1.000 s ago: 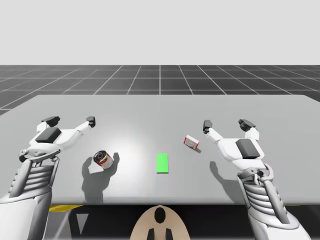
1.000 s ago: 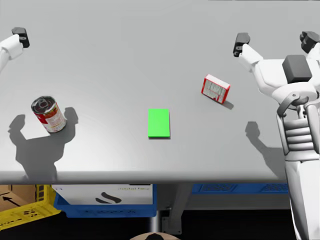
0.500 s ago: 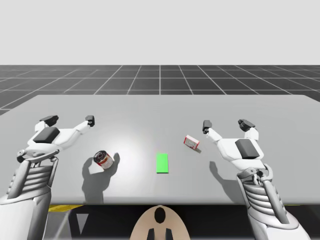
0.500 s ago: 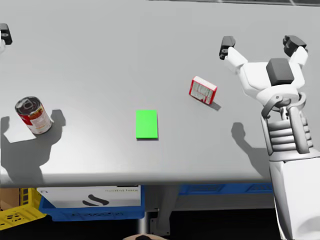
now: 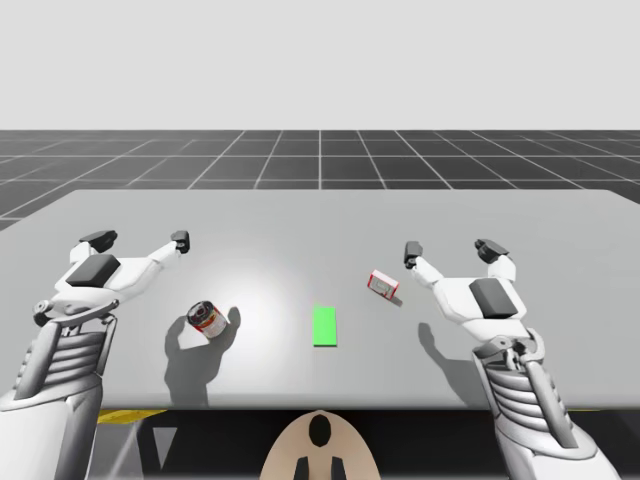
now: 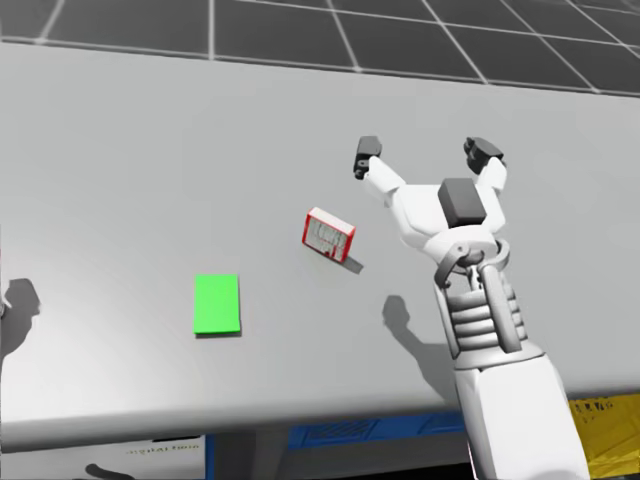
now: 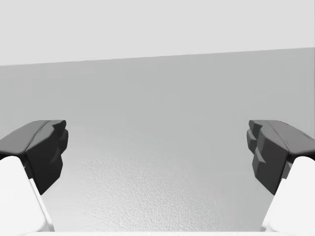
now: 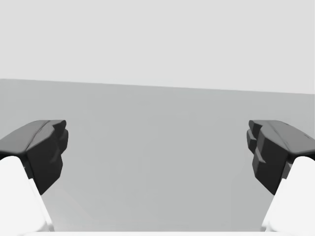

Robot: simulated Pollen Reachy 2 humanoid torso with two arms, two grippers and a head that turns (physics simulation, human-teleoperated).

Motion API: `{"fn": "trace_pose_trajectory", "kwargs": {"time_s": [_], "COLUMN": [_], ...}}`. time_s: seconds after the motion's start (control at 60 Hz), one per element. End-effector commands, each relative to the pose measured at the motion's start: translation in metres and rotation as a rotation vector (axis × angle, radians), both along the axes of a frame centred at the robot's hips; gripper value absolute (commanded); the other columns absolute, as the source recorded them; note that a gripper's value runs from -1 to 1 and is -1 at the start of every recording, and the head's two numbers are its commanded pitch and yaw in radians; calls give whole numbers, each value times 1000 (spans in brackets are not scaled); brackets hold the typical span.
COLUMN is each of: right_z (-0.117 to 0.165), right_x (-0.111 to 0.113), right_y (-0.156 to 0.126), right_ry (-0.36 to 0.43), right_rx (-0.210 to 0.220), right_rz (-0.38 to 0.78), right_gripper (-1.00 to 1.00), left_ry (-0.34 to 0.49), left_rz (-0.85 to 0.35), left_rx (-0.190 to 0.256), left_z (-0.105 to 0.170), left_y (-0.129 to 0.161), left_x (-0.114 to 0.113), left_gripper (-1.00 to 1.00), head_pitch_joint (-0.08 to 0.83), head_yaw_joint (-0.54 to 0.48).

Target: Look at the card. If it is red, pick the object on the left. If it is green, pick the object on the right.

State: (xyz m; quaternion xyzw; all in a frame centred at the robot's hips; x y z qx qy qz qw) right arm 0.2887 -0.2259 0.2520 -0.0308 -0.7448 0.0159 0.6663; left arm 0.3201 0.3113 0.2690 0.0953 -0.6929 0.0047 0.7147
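High view: green card [image 5: 324, 326] lies flat near the table's [image 5: 320, 215] front edge, mid-width. Can [image 5: 207, 318] stands upright toward the left edge. Red-and-white box [image 5: 383, 285] sits toward the right edge, apart from the card. Your left gripper [image 5: 139, 240] hangs behind the can, fingers [image 5: 181, 240] spread, holding nothing. Your right gripper [image 5: 449, 250] is near the box, spread, not touching it.
Head view: box [image 6: 329, 234] between card [image 6: 217, 304] and right gripper [image 6: 424, 155].
Wrist views: both pairs wide apart, table ahead.

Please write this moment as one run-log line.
card: green | target: box, untouched | left tool: open | right tool: open
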Motion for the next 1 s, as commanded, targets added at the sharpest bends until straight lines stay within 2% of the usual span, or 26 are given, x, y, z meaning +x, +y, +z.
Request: {"fn": "trace_pose_trajectory", "kwargs": {"time_s": [0.017,0.25,0.383,0.483,0.55,0.583,0.667,0.7,0.8,0.9,0.933,1.0], "right_z": [-3,-6,-18,-24,-30,-37,-52,-60,-78,-91,-96,-102], "right_x": [0,-4,-14,-23,-27,-29,-33,-33,-29,-23,-20,-17], "right_y": [3,4,8,9,11,10,8,6,-1,-6,-6,-6], "right_ry": [10,34,67,72,73,70,93,136,172,215,235,235], "right_rx": [11,17,45,31,63,37,13,24,-33,-47,-38,-53], "right_rz": [9,37,79,108,138,161,228,272,269,282,301,326], "right_gripper": [-1000,-1000,-1000,-1000,-1000,-1000,-1000,-1000,-1000,-1000,-1000,-1000], "left_ry": [-1,4,9,4,1,0,0,0,3,5,5,5], "left_rz": [-1,4,10,21,22,23,22,22,20,19,19,20], "left_rx": [0,-4,-7,-7,-7,-8,-10,-11,-9,-5,-4,-4], "left_z": [0,-2,-3,-2,-2,-2,-2,-2,-3,-3,-3,-3], "left_y": [0,0,-1,0,0,0,1,1,0,0,0,0], "left_x": [0,-1,-2,-3,-4,-3,-3,-3,-3,-2,-2,-2], "left_gripper": [-1000,-1000,-1000,-1000,-1000,-1000,-1000,-1000,-1000,-1000,-1000,-1000], "head_pitch_joint": [639,651,638,629,625,622,618,618,620,623,624,627], "head_yaw_joint": [-243,-240,-232,-234,-235,-237,-239,-239,-238,-241,-243,-245]}}
